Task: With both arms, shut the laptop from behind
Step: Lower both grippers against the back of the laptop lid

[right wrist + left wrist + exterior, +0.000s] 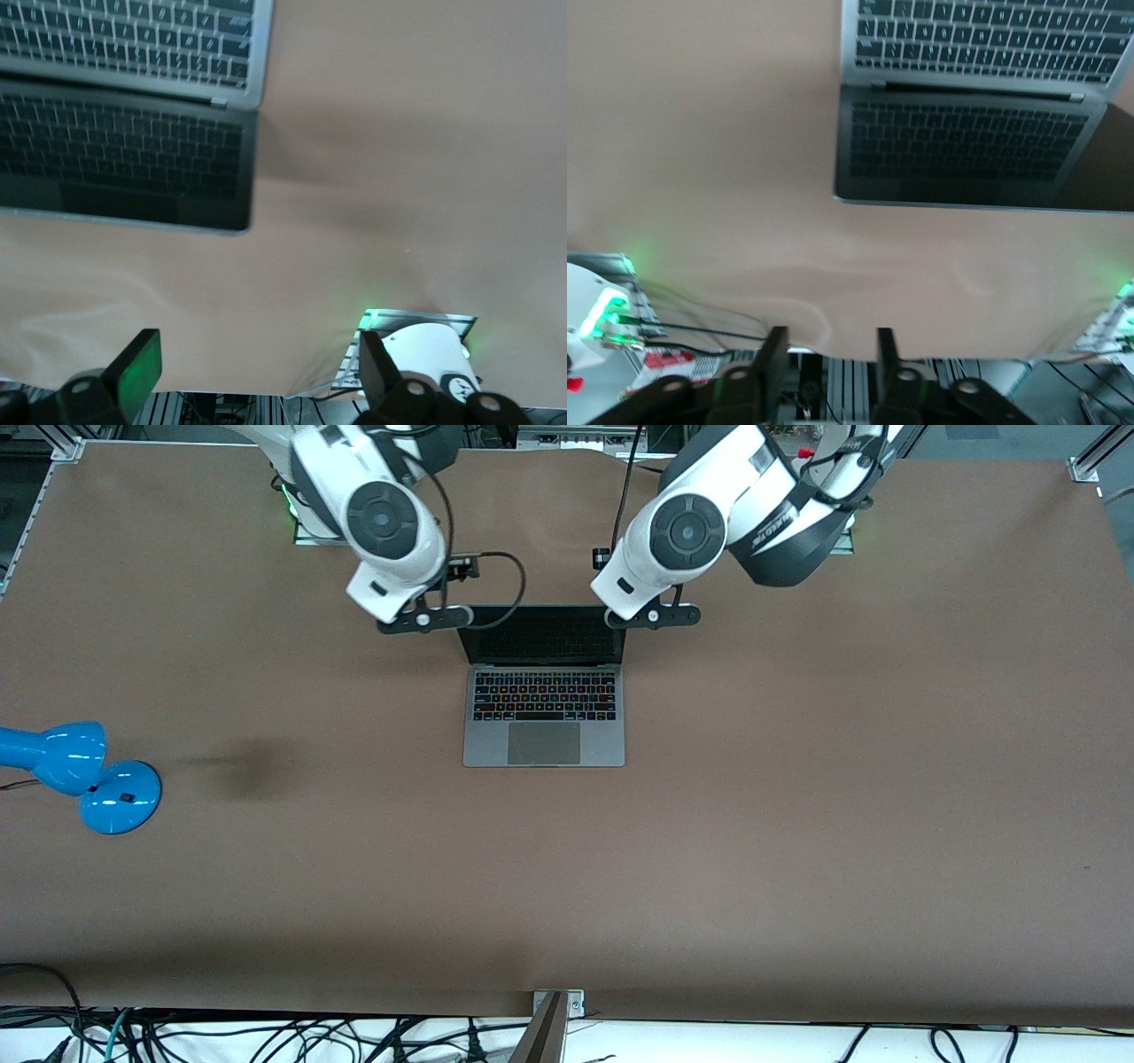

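**Both arms poised at the raised screen's top corners**

Front view: the slim space-grey metal laptop (544, 707) lies open at mid-bench, its long axis running from one arm's end of the brown bench (797, 824) to the other, trackpad nearer the camera and dark screen tilted up toward the bases. The right gripper (423, 619) hangs over the screen's top corner toward the right arm's end; the left gripper (653, 615) hangs over the matching corner toward the left arm's end. Each sits about equally close to its corner, so neither arm leads. A glossy blue desk lamp (80, 775) rests well apart, toward the right arm's end

Left wrist view: the left jaws stand moderately spread, empty, with the black keyboard mirrored in the dark screen. Judging from this, the lid must be pushed toward the front camera

Right wrist view: the right jaws are spread wide, holding nothing, the screen's edge ahead of them
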Robot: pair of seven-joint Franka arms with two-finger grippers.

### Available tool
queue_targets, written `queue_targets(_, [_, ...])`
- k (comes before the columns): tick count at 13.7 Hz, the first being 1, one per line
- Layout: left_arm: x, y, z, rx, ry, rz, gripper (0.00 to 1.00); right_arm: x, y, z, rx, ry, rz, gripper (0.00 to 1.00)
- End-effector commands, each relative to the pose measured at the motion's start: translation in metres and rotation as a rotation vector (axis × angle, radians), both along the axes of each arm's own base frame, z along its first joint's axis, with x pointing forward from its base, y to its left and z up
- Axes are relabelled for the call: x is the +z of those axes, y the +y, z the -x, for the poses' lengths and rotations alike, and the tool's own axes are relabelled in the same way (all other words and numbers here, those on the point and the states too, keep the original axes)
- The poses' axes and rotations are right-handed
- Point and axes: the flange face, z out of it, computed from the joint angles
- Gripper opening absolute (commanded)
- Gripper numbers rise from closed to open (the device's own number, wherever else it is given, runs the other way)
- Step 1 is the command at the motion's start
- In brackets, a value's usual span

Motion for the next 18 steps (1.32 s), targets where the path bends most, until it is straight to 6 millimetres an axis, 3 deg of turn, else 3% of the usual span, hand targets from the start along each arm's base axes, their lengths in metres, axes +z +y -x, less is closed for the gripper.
queue_targets(1, [-0.014, -0.008, -0.001, -0.009, 0.074, 0.052, 0.0, -0.012, 0.004, 0.011, -0.006, 0.018, -0.002, 0.3])
queue_targets(2, [-0.019, -0.008, -0.002, -0.008, 0.086, 0.053, 0.0, -0.016, 0.008, 0.012, -0.017, 0.041, -0.017, 0.0])
queue_targets(8, [-0.034, -0.008, -0.005, -0.018, 0.107, 0.06, 0.0, -0.038, 0.02, 0.0, -0.031, 0.021, -0.057, 0.0])
queue_targets(18, [-0.087, -0.012, -0.029, 0.007, 0.052, 0.045, 0.0, -0.057, 0.022, -0.032, -0.058, -0.102, -0.11, 0.0])
